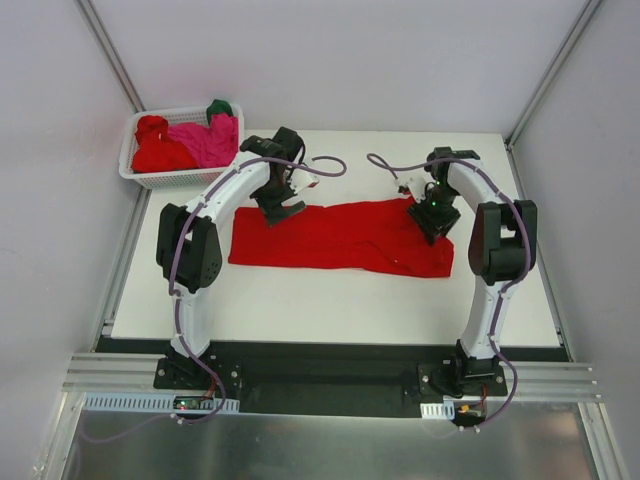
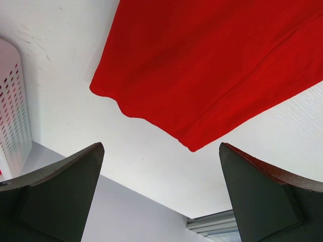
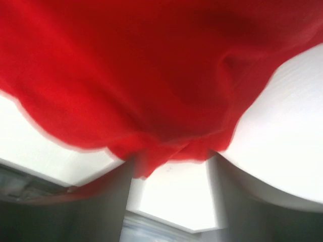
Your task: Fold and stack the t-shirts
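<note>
A bright red t-shirt [image 1: 340,238] lies spread in a wide band across the middle of the white table [image 1: 330,305]. My left gripper [image 1: 280,208] hovers at the shirt's far left edge, open wide and empty. In the left wrist view [image 2: 160,146] a corner of the shirt [image 2: 212,65] lies just ahead of the fingers. My right gripper [image 1: 433,222] is over the shirt's far right part. In the blurred right wrist view [image 3: 171,156] its fingers stand apart, and the bunched red cloth [image 3: 151,75] lies between and just beyond their tips.
A white lattice basket [image 1: 135,165] stands at the table's far left corner, holding a red shirt [image 1: 160,152], a magenta shirt [image 1: 208,140] and a dark green one [image 1: 220,106]. The basket's wall shows at the left of the left wrist view [image 2: 12,111]. White walls surround the table.
</note>
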Robot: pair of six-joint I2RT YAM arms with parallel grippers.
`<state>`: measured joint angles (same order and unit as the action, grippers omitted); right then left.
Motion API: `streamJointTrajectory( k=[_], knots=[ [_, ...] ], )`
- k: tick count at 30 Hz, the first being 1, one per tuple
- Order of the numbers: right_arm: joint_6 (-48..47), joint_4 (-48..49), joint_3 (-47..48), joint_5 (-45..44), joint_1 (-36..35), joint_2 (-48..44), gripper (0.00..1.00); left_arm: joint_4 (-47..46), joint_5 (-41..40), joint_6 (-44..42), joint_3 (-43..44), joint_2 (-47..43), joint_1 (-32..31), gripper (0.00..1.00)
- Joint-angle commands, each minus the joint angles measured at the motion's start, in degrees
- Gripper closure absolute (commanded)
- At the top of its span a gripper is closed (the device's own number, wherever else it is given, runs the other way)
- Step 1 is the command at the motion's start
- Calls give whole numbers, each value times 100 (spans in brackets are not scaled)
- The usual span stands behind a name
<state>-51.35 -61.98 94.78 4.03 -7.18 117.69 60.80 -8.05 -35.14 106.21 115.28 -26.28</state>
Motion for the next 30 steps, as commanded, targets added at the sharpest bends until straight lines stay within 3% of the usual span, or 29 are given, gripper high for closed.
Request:
streamJointTrajectory(
  k=[1, 8, 12, 15, 21, 30],
  knots=[
    [-68, 27, -30, -359, -20, -254, 3, 178, -126, -55, 40, -59, -44, 1],
    [-15, 397, 593, -474, 6, -835, 4, 170, -205, -90, -83, -261, -35, 1],
    [160, -182, 1164, 623, -38, -809, 4, 91, -328, -73, -250, -322, -35, 1],
    [143, -412, 973, 1195, -64, -852, 3, -77, -548, 268, -426, -252, 79, 1],
    [-147, -649, 279, 1592, -56, -1090, 3, -94, 356, 744, -664, -261, 413, 1],
    [-191, -684, -574, 1443, 243, -1231, 4, 266, 2421, 1175, 267, -155, 563, 1]
  ],
)
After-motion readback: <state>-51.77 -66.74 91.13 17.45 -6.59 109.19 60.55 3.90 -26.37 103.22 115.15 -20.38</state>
